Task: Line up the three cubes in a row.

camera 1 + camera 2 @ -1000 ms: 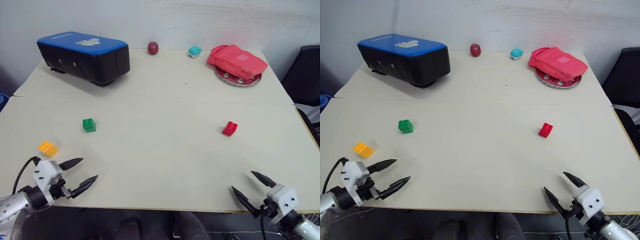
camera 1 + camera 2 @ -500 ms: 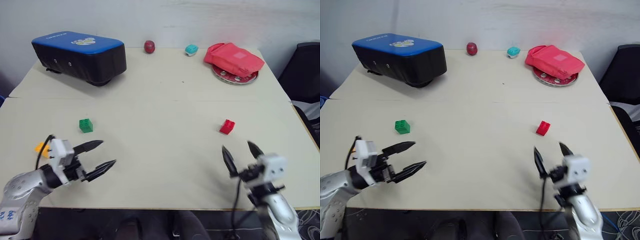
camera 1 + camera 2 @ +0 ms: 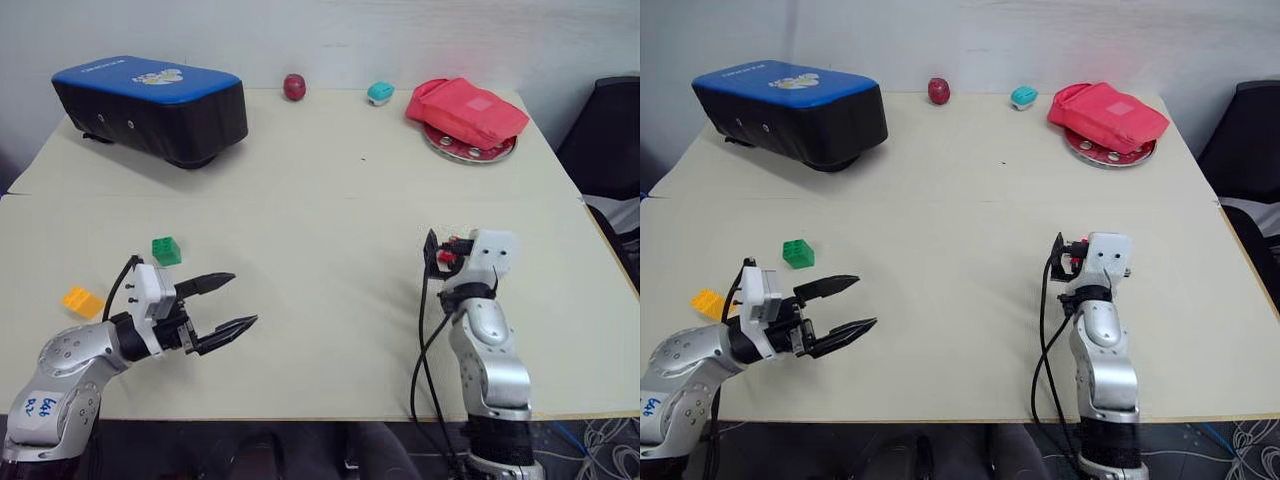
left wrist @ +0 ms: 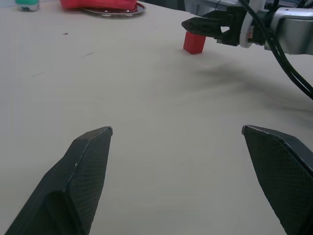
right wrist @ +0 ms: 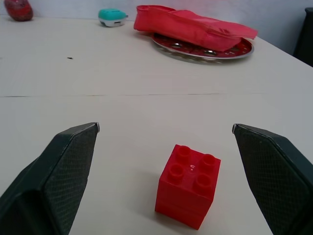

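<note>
Table (image 3: 330,210), blue-topped case (image 3: 150,105), dark ball (image 3: 294,86), teal object (image 3: 380,93), red pouch (image 3: 465,110)

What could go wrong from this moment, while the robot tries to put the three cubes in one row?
1. The right claw is open with the red cube between its fingers, slightly off centre; closing may push it aside.
2. The green cube and the orange-yellow cube lie beside the left arm, behind the open left claw, so turning back may knock them.
</note>
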